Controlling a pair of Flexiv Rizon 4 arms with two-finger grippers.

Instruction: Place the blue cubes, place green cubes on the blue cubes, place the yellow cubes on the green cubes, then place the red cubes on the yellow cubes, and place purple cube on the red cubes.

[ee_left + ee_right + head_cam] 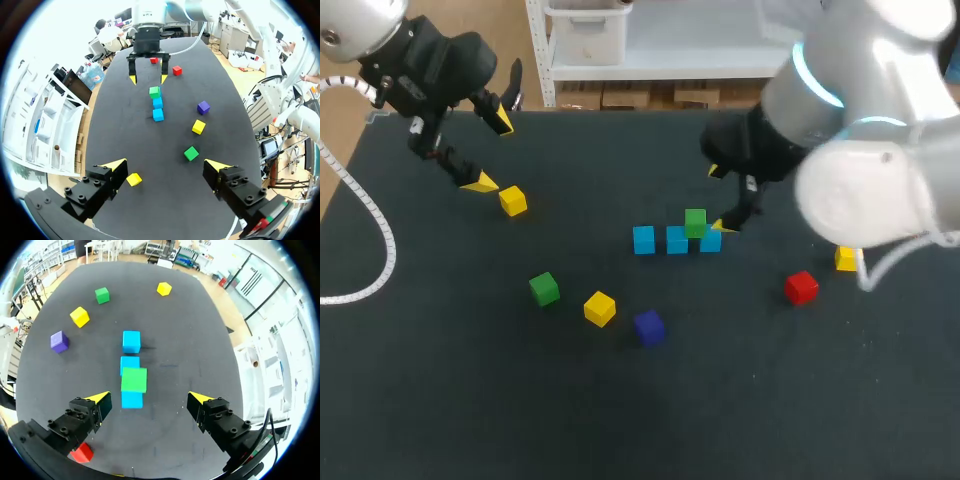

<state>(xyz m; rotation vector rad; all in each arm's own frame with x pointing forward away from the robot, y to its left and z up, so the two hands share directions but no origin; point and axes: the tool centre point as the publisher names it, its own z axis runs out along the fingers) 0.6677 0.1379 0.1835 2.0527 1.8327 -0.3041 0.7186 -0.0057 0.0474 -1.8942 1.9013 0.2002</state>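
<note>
R gripper (pixel 148 398) (spread wide) near green cube (pixel 134 379) atop blue cubes (pixel 131 341).

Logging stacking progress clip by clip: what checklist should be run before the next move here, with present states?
1. Three blue cubes laid in a row: ok.
2. First green cube seated on top, bridging two blues: ok.
3. Right claw open, fingers apart from that stack: ok.
4. Second green cube lying loose, nothing on it: ok.
5. Left claw open and empty, with a yellow cube beside one finger: ok.
6. Green layer complete: not ok, only one placed.
</note>
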